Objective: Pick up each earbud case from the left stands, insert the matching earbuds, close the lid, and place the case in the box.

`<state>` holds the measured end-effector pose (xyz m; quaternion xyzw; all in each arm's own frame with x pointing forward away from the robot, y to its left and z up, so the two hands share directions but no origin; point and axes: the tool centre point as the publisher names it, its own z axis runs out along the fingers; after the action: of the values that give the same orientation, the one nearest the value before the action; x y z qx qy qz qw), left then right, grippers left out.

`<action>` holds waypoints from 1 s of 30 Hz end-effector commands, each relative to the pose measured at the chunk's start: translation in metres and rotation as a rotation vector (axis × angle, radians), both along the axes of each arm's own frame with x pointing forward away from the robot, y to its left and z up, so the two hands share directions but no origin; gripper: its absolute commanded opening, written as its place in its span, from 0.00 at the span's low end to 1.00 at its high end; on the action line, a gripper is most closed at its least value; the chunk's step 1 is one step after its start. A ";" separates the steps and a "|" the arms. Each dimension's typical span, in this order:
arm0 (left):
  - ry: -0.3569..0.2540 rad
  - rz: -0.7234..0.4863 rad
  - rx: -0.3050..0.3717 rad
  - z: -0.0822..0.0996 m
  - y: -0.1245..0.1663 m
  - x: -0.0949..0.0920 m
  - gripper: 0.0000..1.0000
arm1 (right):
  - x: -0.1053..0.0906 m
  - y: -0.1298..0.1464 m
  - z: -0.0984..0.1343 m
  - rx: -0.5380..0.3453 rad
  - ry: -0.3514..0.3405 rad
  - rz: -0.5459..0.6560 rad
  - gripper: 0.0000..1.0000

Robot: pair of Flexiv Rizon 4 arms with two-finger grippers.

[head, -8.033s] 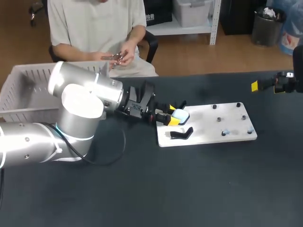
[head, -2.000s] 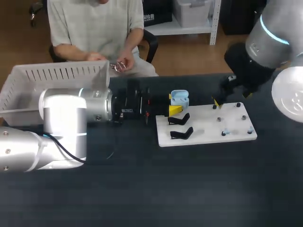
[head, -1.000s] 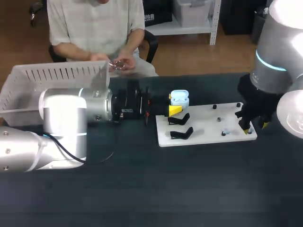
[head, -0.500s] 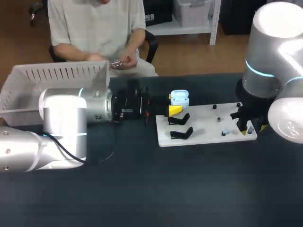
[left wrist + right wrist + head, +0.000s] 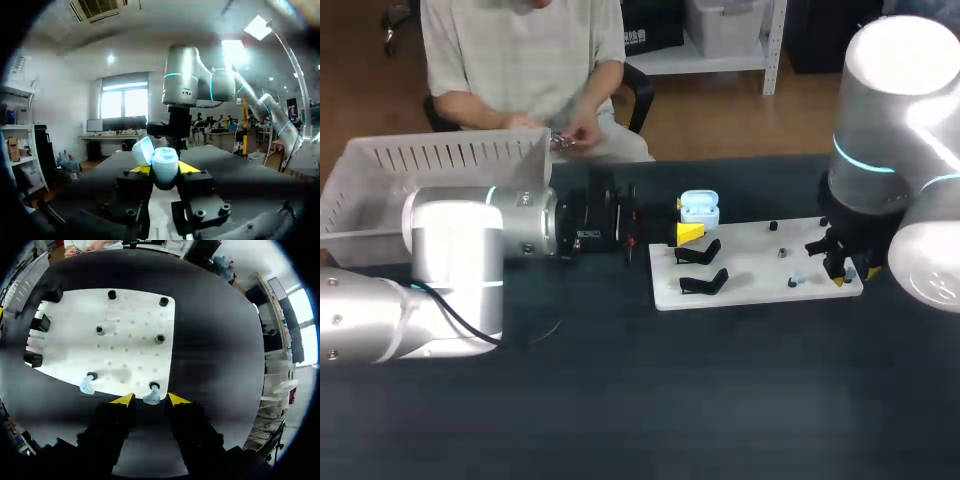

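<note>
To lift the pale-blue earbud (image 5: 151, 398) cleanly off its peg, the right gripper (image 5: 150, 400) probably needed to close centred and gently. It pointed straight down at the white board's (image 5: 132, 347) corner, fingers spread either side of the bud. The left gripper (image 5: 165, 169), arm level, pinched the open earbud case (image 5: 160, 160) above the black stands (image 5: 701, 268).

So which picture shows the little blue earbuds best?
The right wrist view: both earbuds sit plainly on the white board, one just ahead of the right gripper. The head view shows one as a speck. The left wrist view shows none.
</note>
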<state>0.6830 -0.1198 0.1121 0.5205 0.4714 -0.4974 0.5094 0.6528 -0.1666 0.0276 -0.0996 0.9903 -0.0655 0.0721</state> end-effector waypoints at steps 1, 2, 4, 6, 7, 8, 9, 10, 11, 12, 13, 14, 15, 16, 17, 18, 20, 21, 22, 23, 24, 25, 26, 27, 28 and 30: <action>0.000 -0.001 -0.002 -0.001 0.000 0.001 0.00 | -0.001 -0.001 -0.003 -0.012 -0.017 0.002 0.36; 0.000 -0.001 -0.002 -0.001 0.000 0.001 0.00 | -0.001 -0.001 -0.003 -0.010 -0.018 0.001 0.36; 0.000 -0.001 -0.002 -0.001 0.000 0.001 0.00 | 0.000 -0.001 -0.003 -0.009 -0.021 0.002 0.34; 0.000 -0.001 -0.002 -0.001 0.000 0.001 0.00 | 0.000 -0.001 -0.003 -0.010 -0.024 0.003 0.31; 0.000 -0.001 -0.002 -0.001 0.000 0.001 0.00 | 0.000 -0.001 -0.003 -0.010 -0.025 0.002 0.30; 0.000 -0.001 -0.002 -0.001 0.000 0.001 0.00 | 0.000 -0.001 -0.003 -0.010 -0.025 0.002 0.29; 0.000 -0.001 -0.002 -0.001 0.000 0.001 0.00 | 0.000 -0.001 -0.003 -0.010 -0.027 0.003 0.29; 0.000 -0.001 -0.002 -0.001 0.000 0.001 0.00 | 0.000 -0.001 -0.003 -0.010 -0.028 0.003 0.29; 0.000 -0.001 -0.002 -0.001 0.000 0.001 0.00 | 0.000 -0.001 -0.003 -0.010 -0.029 0.002 0.28; 0.000 -0.001 -0.002 -0.001 0.000 0.001 0.00 | 0.000 -0.001 -0.004 -0.011 -0.029 0.002 0.27; 0.000 -0.001 -0.002 -0.001 0.000 0.001 0.00 | 0.000 -0.001 -0.004 -0.011 -0.030 0.002 0.25; 0.000 -0.001 -0.002 -0.001 0.000 0.001 0.00 | 0.000 -0.001 -0.004 -0.011 -0.030 0.001 0.21; 0.000 -0.001 -0.002 -0.001 0.000 0.001 0.00 | 0.000 -0.001 -0.004 -0.012 -0.029 0.001 0.18; 0.000 -0.001 -0.002 -0.001 0.000 0.001 0.00 | 0.000 -0.001 -0.004 -0.013 -0.029 0.001 0.17; 0.000 -0.001 -0.002 -0.001 0.000 0.001 0.00 | 0.000 -0.001 -0.004 -0.013 -0.029 0.001 0.16; 0.000 -0.001 -0.002 -0.001 0.000 0.001 0.00 | 0.000 -0.001 -0.004 -0.014 -0.029 0.001 0.13; 0.000 -0.001 -0.002 -0.001 0.000 0.001 0.00 | 0.000 -0.001 -0.004 -0.014 -0.028 0.001 0.01; 0.000 -0.001 -0.002 -0.001 0.000 0.001 0.00 | 0.000 -0.001 -0.004 -0.015 -0.029 0.001 0.00; 0.000 -0.001 -0.002 -0.001 0.000 0.001 0.00 | 0.000 -0.002 -0.004 -0.016 -0.029 0.001 0.00; 0.000 -0.001 -0.002 -0.001 0.000 0.001 0.00 | 0.000 -0.002 -0.003 -0.018 -0.029 0.001 0.00; 0.000 -0.001 -0.002 -0.001 0.000 0.001 0.00 | -0.001 -0.002 -0.003 -0.020 -0.030 0.001 0.00; 0.000 -0.001 -0.002 -0.001 0.000 0.001 0.00 | -0.001 -0.002 -0.003 -0.022 -0.030 0.002 0.00; 0.000 -0.001 -0.002 -0.001 0.000 0.001 0.00 | 0.000 -0.003 -0.002 -0.024 -0.031 0.002 0.00; 0.000 -0.001 -0.002 -0.001 0.000 0.001 0.00 | -0.001 -0.003 0.000 -0.025 -0.032 0.003 0.00; 0.000 -0.001 -0.002 -0.001 0.000 0.001 0.00 | -0.001 -0.003 0.002 -0.029 -0.034 0.004 0.00; 0.000 -0.001 -0.002 -0.001 0.000 0.001 0.00 | -0.002 -0.002 0.005 -0.030 -0.036 0.005 0.00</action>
<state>0.6830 -0.1198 0.1121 0.5205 0.4714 -0.4974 0.5094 0.6557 -0.1684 0.0276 -0.1032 0.9878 -0.0799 0.0850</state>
